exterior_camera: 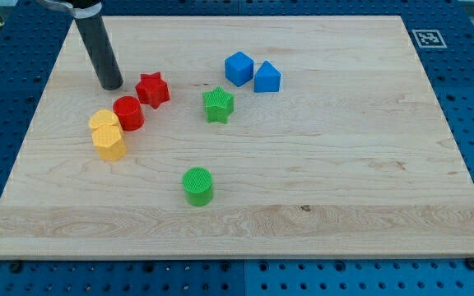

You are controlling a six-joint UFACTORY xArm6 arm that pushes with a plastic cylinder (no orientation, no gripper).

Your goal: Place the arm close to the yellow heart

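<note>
The yellow heart (103,122) lies at the view's left on the wooden board (344,164), touching a yellow hexagon (109,142) just below it. A red cylinder (127,113) touches the heart on its right. My tip (110,85) is above the heart, toward the view's top, a short gap from it, and just left of a red star (152,90).
A green star (218,104) sits near the middle. A blue cube (239,68) and a blue triangular block (267,77) stand side by side toward the view's top. A green cylinder (197,186) lies lower, toward the view's bottom.
</note>
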